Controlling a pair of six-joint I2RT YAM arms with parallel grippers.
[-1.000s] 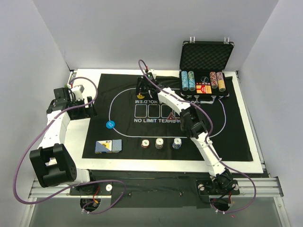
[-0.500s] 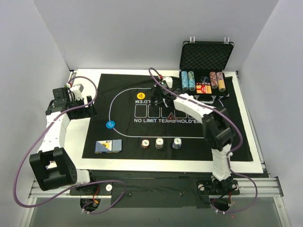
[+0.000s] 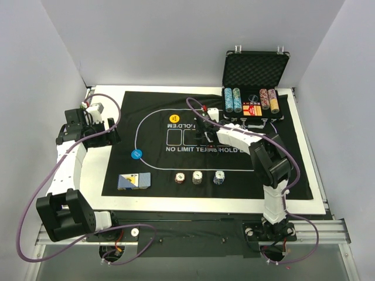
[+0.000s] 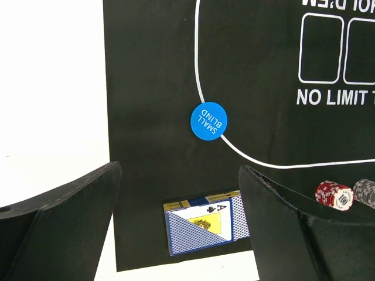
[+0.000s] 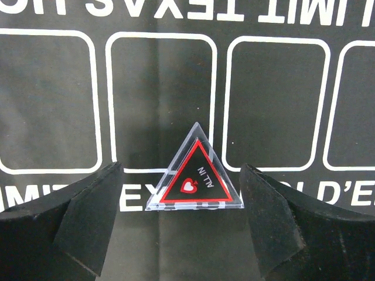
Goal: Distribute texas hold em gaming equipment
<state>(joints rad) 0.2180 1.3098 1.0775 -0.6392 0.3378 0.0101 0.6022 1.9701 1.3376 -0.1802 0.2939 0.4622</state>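
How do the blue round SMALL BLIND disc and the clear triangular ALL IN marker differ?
Shape: the blue round SMALL BLIND disc is circular, the clear triangular ALL IN marker three-cornered.
Colour: the disc is solid blue with white lettering, the marker clear around a red-edged black face.
Place: the disc sits on the white oval line, the marker across a card-box outline.
Both lie on the black felt mat.

The left arm (image 3: 65,170) rises from its base at the near left corner of the table (image 3: 319,190) and runs along the left edge. The left gripper (image 4: 177,175) faces inward with its jaws spread wide and empty. The right arm (image 3: 266,170) stands up from the near edge, its forearm reaching left toward the table's middle. There the right gripper (image 5: 179,175) tilts downward, its fingers (image 5: 88,205) parted and gripping nothing.
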